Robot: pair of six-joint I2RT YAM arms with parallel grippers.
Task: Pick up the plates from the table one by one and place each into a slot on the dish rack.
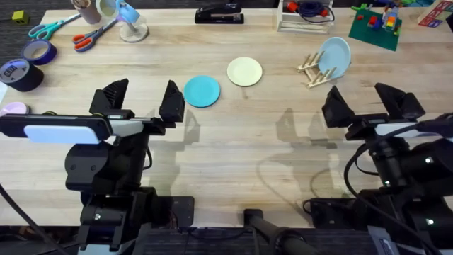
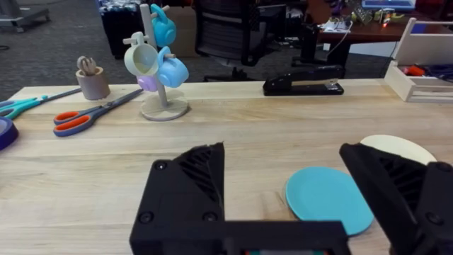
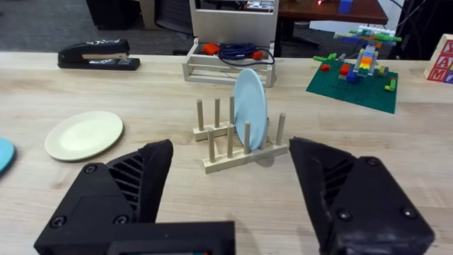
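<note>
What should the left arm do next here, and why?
Probably lower the open left claw onto the teal plate: it lies flat on the table closest to that claw, and the dish rack has free slots.

The open right pincer [image 3: 230,195] faces the dish rack [image 3: 237,142] holding a light-blue plate [image 3: 250,106].

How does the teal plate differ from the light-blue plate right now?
The teal plate lies flat on the table; the light-blue plate stands on edge in the dish rack. The teal plate is a deeper colour, the light-blue plate paler. The teal plate sits near the left gripper, the light-blue plate nearer the right gripper. Both are round and plain.
</note>
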